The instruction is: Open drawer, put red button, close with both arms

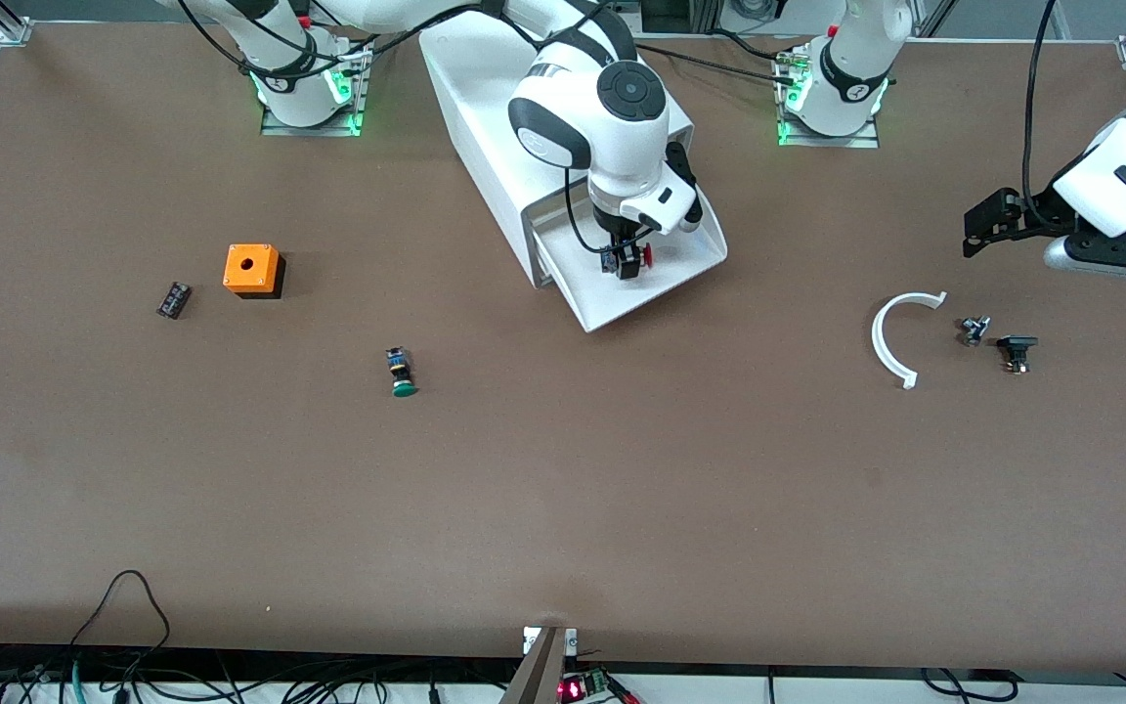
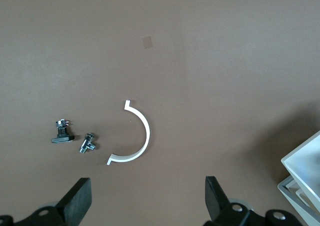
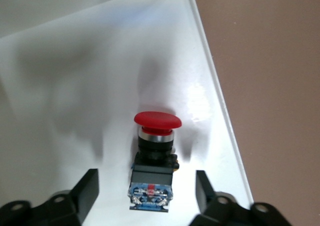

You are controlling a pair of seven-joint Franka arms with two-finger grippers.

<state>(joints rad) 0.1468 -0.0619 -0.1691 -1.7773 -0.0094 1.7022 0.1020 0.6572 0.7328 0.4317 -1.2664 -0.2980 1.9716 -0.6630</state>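
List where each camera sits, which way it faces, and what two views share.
Front view: high across the table, facing both arms; right gripper over the open drawer, left gripper waiting open.
Left wrist view: looks down past its own fingers at a white arc.
Right wrist view: looks down past its open fingers at the red button in the drawer.
Shared: button, drawer, arc.

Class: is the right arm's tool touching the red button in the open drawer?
Apart. The right wrist view shows the right tool open, white drawer floor visible between each finger and the red button.
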